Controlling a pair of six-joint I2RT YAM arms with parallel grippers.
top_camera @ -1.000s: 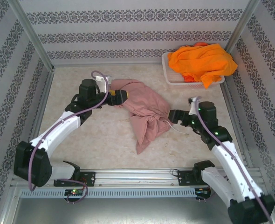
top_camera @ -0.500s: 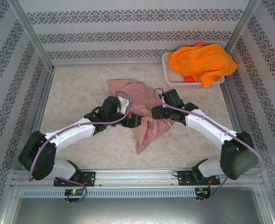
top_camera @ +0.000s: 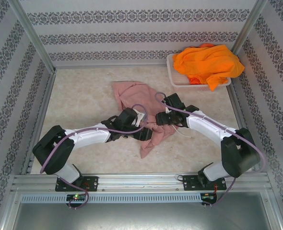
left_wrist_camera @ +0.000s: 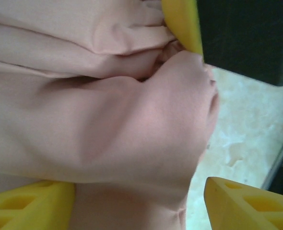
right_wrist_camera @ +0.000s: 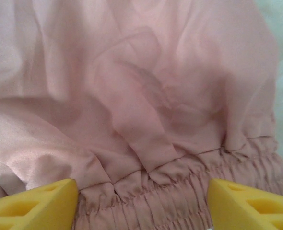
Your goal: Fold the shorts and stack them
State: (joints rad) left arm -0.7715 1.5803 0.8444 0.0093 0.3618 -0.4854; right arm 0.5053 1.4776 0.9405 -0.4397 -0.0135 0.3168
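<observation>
Top external view, from where I stood: the pink shorts (top_camera: 134, 93) lay crumpled near the middle of the table (top_camera: 84, 100), running from a wider bunch at the far left down to a narrow tail pointing towards the arms. Both arms reached inward and met over the lower half of the cloth. The left gripper (top_camera: 146, 134) sat low on the shorts' near left edge, and the right gripper (top_camera: 159, 119) was just beside it, a little farther back, on the cloth's right side.

At the far right corner, a heap of orange shorts (top_camera: 208, 62) spilled over the rim of a white basket (top_camera: 180, 82), well apart from the pink pair.

Left wrist view showed the left gripper (left_wrist_camera: 136, 187) with its yellow fingers spread wide. A rounded fold of the pink shorts (left_wrist_camera: 108, 124) bulged between them. The cloth touched the finger on the left of the picture, while bare table (left_wrist_camera: 237, 134) showed between the fold and the other finger, so nothing was pinched there.

Right wrist view had the right gripper (right_wrist_camera: 141, 203) also standing wide apart, one yellow fingertip at each lower corner. The gathered waistband (right_wrist_camera: 189, 189) of the pink shorts stretched across the gap between them, with loose wrinkled fabric above it. The cloth looked slack and unpinched, with those jaws released too.
</observation>
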